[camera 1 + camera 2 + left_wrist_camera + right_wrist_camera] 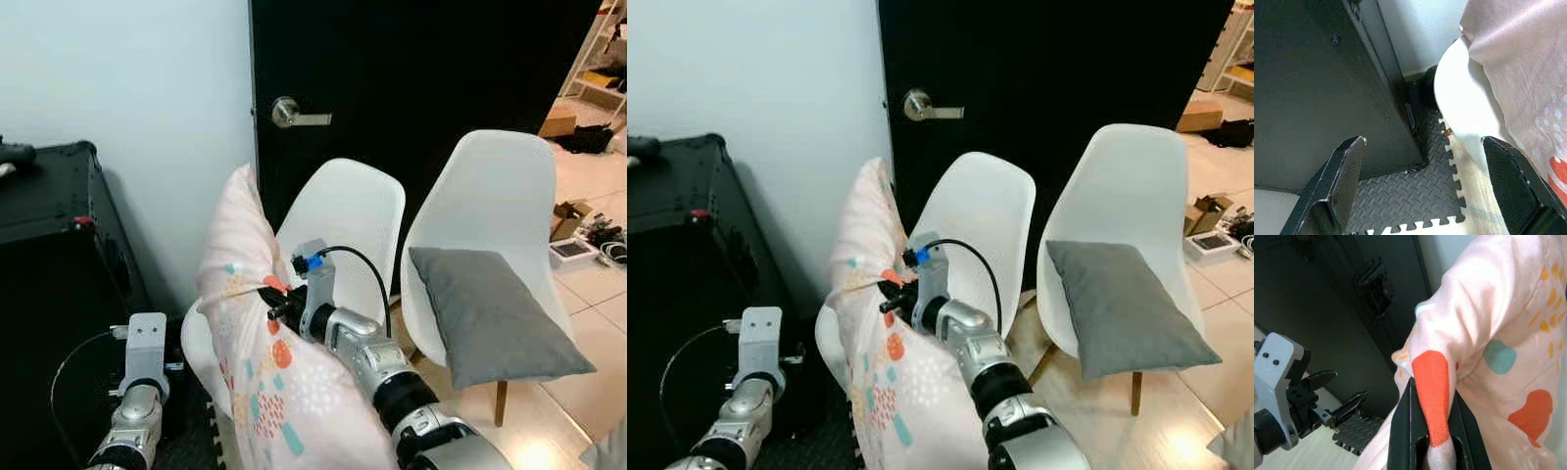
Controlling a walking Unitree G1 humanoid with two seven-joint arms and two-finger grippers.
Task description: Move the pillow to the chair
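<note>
— Where is the pink pillow (pixel 257 323)?
— Held upright over the seat of the white chair (pixel 345 225) by the door, with the right tool (pixel 1431 431) clenched on a fold of its fabric.
— And the left tool (pixel 1420 191)?
— Released, fingers spread, low beside that chair, near the black case (pixel 49 264).

Pillow (pixel 257 323) held over left chair (pixel 348 211); cushion (pixel 495 315) on right chair (pixel 500 196).
</note>
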